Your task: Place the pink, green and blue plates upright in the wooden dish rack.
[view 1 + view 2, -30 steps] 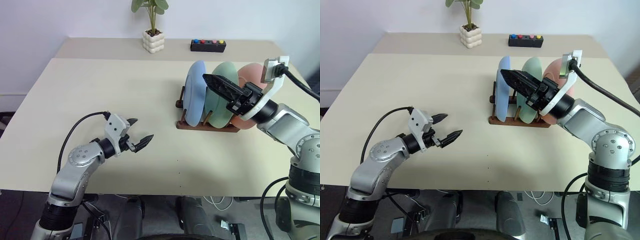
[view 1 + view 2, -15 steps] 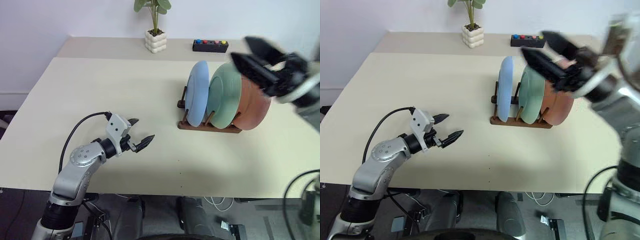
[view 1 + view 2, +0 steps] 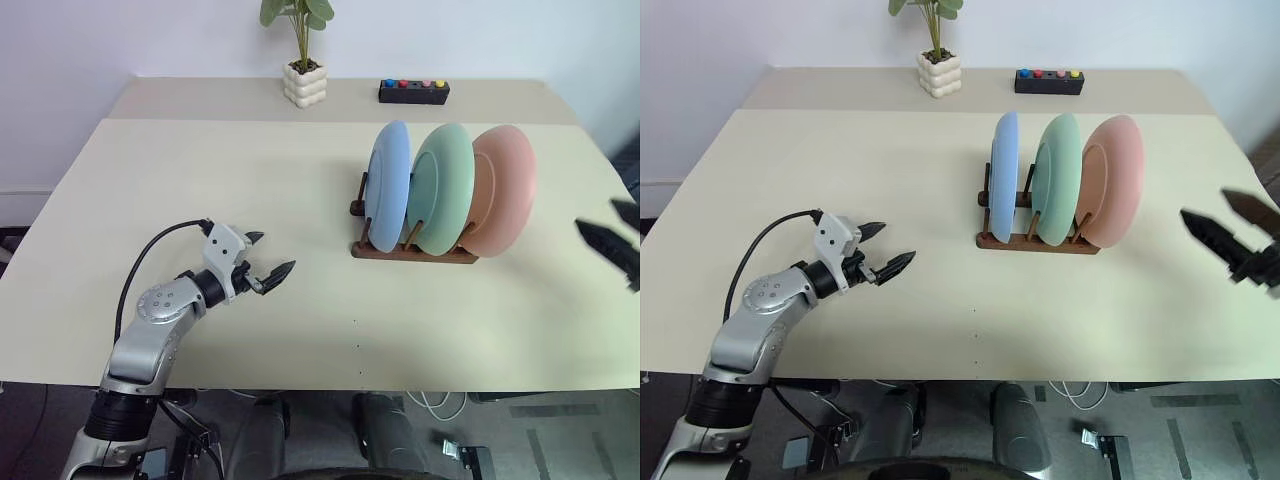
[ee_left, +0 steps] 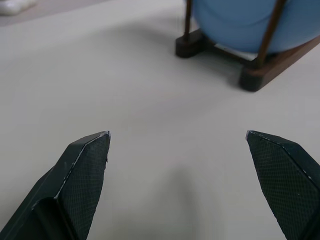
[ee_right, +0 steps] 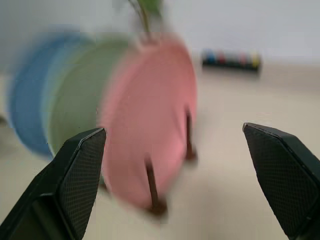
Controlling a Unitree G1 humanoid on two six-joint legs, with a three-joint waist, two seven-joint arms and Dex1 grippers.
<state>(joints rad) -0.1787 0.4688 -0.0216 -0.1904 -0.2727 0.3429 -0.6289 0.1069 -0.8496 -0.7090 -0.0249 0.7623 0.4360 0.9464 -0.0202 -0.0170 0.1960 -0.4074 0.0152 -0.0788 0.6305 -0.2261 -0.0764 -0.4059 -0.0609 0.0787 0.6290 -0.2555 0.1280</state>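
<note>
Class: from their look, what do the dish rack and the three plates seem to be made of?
Dish rack: dark brown wood, probably stained, with upright pegs on rails. Blue plate, green plate and pink plate: smooth, matte, uniform pastel colour; plastic or glazed ceramic, which cannot be told.

Three plates (image 3: 447,190) upright in rack (image 3: 415,250)

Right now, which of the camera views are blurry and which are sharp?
Right wrist view: smeared, the pink plate, green plate and blue plate have soft edges. Left wrist view: sharp on the table, the rack slightly soft. Eye views: crisp, apart from the slightly blurred right gripper.
</note>
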